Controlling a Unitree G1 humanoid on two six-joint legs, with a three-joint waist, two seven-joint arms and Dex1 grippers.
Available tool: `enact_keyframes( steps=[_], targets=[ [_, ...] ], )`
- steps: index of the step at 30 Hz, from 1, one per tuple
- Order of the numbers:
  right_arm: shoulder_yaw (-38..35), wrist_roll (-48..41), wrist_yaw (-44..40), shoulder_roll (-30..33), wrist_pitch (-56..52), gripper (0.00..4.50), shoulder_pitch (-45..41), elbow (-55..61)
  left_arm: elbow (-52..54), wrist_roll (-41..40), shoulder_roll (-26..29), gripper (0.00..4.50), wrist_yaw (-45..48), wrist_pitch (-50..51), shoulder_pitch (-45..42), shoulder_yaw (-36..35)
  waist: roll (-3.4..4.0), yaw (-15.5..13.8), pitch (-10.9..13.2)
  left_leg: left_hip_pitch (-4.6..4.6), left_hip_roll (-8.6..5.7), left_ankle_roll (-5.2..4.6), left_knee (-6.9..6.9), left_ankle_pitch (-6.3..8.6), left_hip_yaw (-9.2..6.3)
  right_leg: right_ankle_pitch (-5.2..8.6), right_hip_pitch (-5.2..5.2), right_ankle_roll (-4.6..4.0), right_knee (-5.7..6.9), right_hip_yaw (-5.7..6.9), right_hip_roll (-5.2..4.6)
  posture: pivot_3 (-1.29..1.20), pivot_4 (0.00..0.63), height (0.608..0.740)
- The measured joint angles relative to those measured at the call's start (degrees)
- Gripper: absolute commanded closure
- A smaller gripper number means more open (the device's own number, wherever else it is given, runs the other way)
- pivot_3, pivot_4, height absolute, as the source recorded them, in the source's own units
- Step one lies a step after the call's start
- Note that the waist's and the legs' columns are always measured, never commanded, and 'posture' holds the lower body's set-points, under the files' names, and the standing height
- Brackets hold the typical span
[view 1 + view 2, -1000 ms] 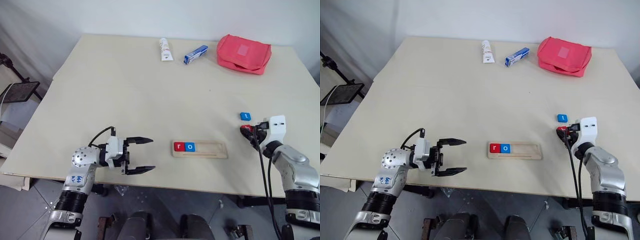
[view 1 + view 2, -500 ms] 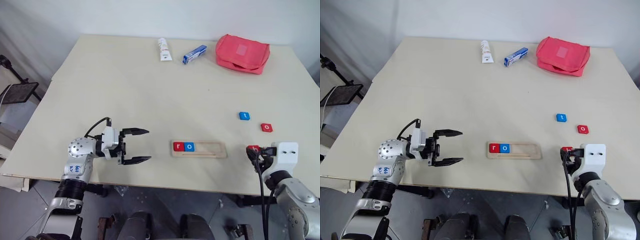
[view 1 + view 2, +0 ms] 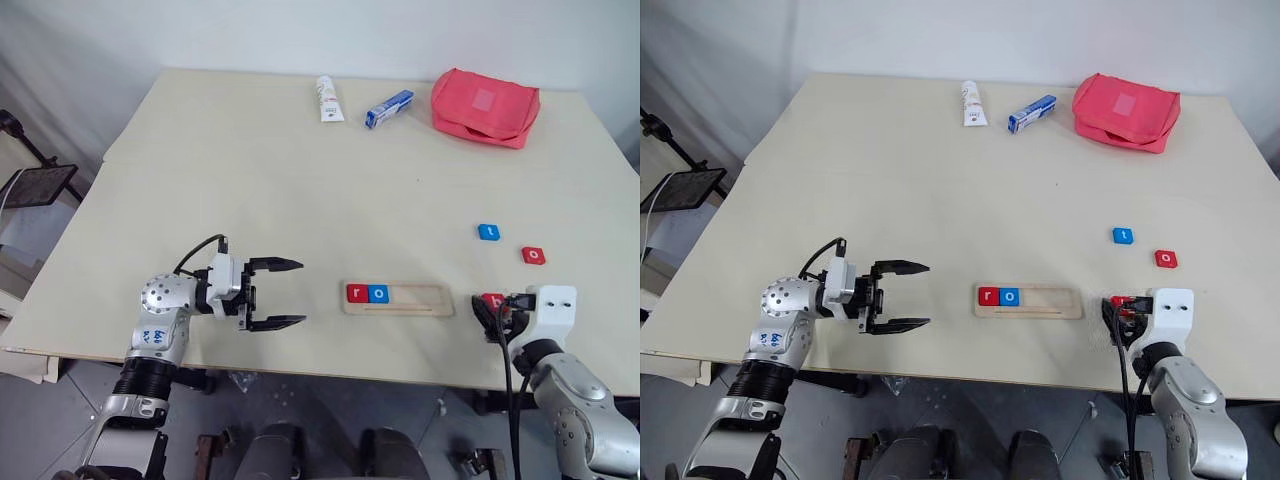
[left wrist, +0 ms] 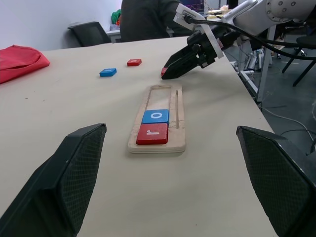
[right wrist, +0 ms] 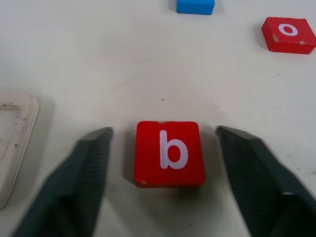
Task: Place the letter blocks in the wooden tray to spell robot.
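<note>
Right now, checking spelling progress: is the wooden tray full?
No. The tray holds only r and o; its remaining slots are bare.

White lowercase letters readable on the blocks: "r" on the red block (image 4: 152, 133) and "o" on the blue block (image 4: 155, 116) beside it, both seated at one end of the wooden tray (image 4: 177, 121); "b" on the red block (image 5: 169, 152) lying on the table (image 3: 250, 170) between the right gripper's (image 5: 165, 180) fingers. Farther out on the table, "o" on a second red block (image 5: 288, 33) and "t" on a blue block (image 3: 1124, 236). Blue handwriting on the left arm's forearm (image 3: 152, 338) is too small to read.
</note>
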State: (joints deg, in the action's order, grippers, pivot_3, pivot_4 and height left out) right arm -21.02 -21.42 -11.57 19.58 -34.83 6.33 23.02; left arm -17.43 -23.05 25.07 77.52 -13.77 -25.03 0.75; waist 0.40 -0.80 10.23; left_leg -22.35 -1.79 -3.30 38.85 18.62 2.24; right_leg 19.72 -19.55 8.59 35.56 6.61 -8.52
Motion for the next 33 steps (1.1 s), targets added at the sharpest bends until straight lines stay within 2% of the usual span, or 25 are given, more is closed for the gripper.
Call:
enact_keyframes(
  steps=[4,11,15,17,23,27,33],
  targets=[
    [-0.1,-0.8,-3.4,2.9,0.0,0.02,2.8,2.7,0.7,0.0,-0.2,0.0,-0.1,0.0,0.5,0.2,0.02,-0.2,0.0,-0.02,-0.01,0.0,-0.01,0.0,0.01,0.0,0.0,0.0,-0.02,-0.03,0.0,0.0,0.15,0.74],
    [-2.9,-4.1,-19.5,19.1,0.4,0.02,5.8,5.5,-0.2,0.0,-0.2,0.0,0.3,-0.2,0.4,0.2,0.02,-0.5,0.0,-0.01,0.0,-0.02,0.0,0.01,0.01,0.0,0.06,0.0,-0.1,0.02,0.0,0.0,0.15,0.74],
    [-2.1,-4.1,-35.1,33.0,4.9,0.02,4.6,-1.9,-1.8,0.0,-0.4,0.0,1.4,-1.1,-0.1,0.2,-0.01,-0.5,0.0,-0.01,0.0,-0.08,0.04,0.02,0.12,0.0,0.16,0.0,-0.29,0.06,-0.01,0.0,0.15,0.74],
    [-1.1,-3.0,-41.5,37.4,8.5,0.02,1.6,-6.8,-2.7,0.0,-0.5,0.0,1.8,-1.5,-0.7,0.3,-0.01,-0.5,0.0,-0.02,0.05,-0.08,0.03,0.02,0.13,0.0,0.22,0.0,-0.49,0.11,0.01,0.0,0.15,0.74],
    [10.1,3.8,-55.0,42.6,21.9,0.02,-10.4,-24.7,-3.7,0.1,-1.2,0.0,2.1,-2.7,-1.1,0.2,-0.02,-0.4,0.0,-0.07,0.04,-0.08,0.06,0.02,0.12,-0.01,0.23,0.01,-0.51,0.23,-0.03,0.0,0.15,0.74],
    [18.4,10.0,-62.0,42.8,31.1,0.02,-22.8,-39.1,-2.8,0.1,-1.3,0.0,1.7,-3.0,0.4,0.2,-0.02,-0.2,0.0,-0.1,0.06,-0.08,0.09,0.02,0.1,-0.01,0.21,0.02,-0.53,0.31,-0.03,0.0,0.15,0.74],
    [25.0,15.7,-67.2,41.7,39.2,0.02,-31.5,-52.0,0.2,0.1,-0.5,0.0,0.3,-2.9,3.3,0.0,-0.02,-0.4,0.0,-0.2,0.07,-0.08,0.14,0.02,-0.03,-0.01,0.21,0.02,-0.54,0.44,-0.04,0.0,0.15,0.74]
  ],
)
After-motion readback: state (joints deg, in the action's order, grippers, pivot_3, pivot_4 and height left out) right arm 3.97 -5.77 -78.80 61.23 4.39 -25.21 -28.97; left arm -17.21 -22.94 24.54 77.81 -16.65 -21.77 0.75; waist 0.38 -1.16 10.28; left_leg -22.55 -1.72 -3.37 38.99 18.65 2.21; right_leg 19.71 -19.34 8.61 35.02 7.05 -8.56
